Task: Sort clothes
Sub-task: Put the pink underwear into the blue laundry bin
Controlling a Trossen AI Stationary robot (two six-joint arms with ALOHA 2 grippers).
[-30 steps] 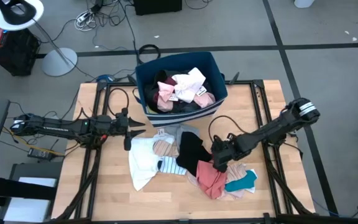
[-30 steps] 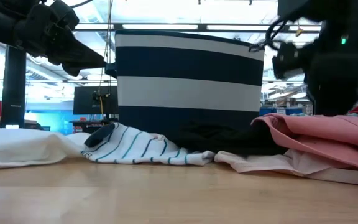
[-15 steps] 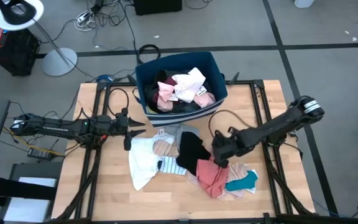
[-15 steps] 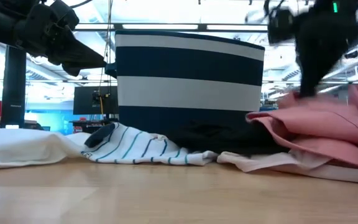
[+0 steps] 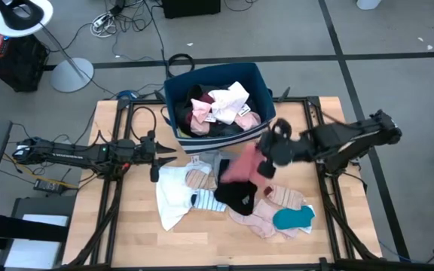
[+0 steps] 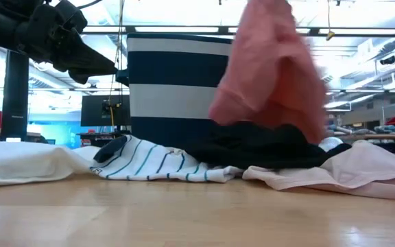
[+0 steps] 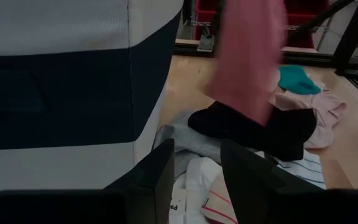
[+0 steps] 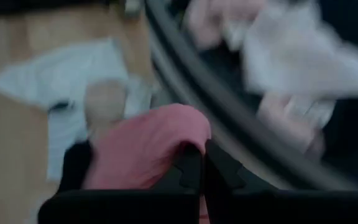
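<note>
Clothes lie heaped on the table in front of the bin: a white garment (image 5: pixel 173 197), a striped piece (image 6: pixel 149 163), a black one (image 5: pixel 239 197), pale pink ones (image 5: pixel 266 218) and a teal one (image 5: pixel 292 218). More clothes (image 5: pixel 221 109) fill the navy bin with white stripes (image 6: pixel 204 89) at the far edge. My right gripper (image 5: pixel 272 153) is shut on a salmon-pink garment (image 5: pixel 239 165) raised above the pile, near the bin's front wall. My left gripper (image 5: pixel 157 154) hovers open left of the pile, holding nothing. My right gripper pinches a bunched fold of the salmon-pink garment's top (image 8: pixel 182 134) between its two shut fingers (image 8: pixel 191 171). The cloth hangs slack below the gripper (image 6: pixel 273 75). Its lower edge reaches down to the black garment (image 6: pixel 259 144); whether it touches it, I cannot tell.
Dark frame rails (image 5: pixel 319 128) run along the table's left and right sides. Bare wood (image 5: pixel 202 241) lies along the near edge. Cables and a lamp stand (image 5: pixel 70 71) sit on the floor beyond the table.
My right gripper has shut on the salmon-pink garment in the pile, then risen and gone toward the far edge and the bin. The garment has been pulled up off the pile and now hangs and swings below the gripper. The other clothes stay where they were.
</note>
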